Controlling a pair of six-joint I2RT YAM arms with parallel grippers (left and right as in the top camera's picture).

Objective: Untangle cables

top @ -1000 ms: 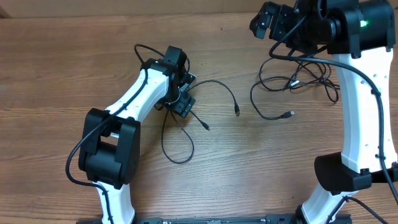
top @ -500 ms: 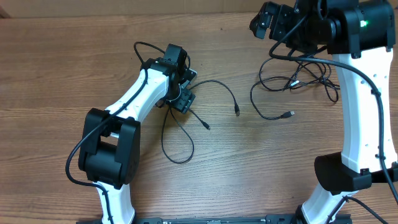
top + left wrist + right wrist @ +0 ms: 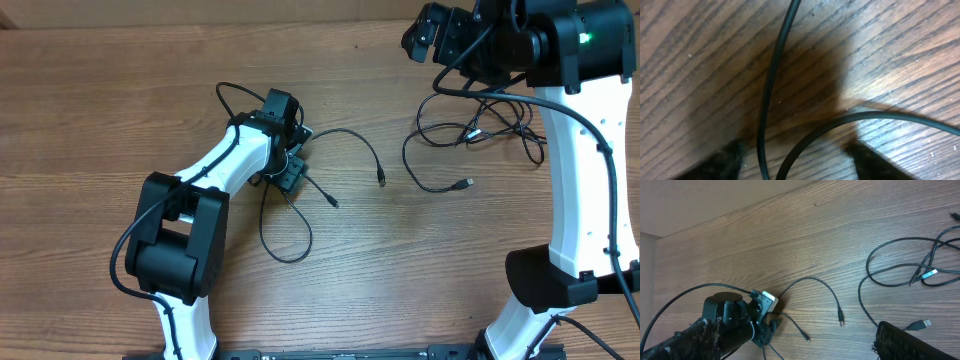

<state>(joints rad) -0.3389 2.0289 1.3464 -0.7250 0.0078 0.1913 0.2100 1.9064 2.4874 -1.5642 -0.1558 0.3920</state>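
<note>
Straddling two strands of the left cable (image 3: 262, 228) with the left gripper (image 3: 296, 152), down at the wooden table (image 3: 90, 110); fingertips (image 3: 725, 161) partly apart, clear of both strands. Trailing right from there to a small plug (image 3: 381, 180). Lying further right in loose loops: right cable bundle (image 3: 478, 128), USB plug (image 3: 466, 184) at its near side. Raised toward the far edge, past that bundle: right gripper (image 3: 432, 35), jaws spread wide.

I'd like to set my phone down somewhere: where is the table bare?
Bare table: left of the left arm, and the front middle between both arms. Crowded: the looped cable at the left arm, the cable tangle beside the right arm.
</note>
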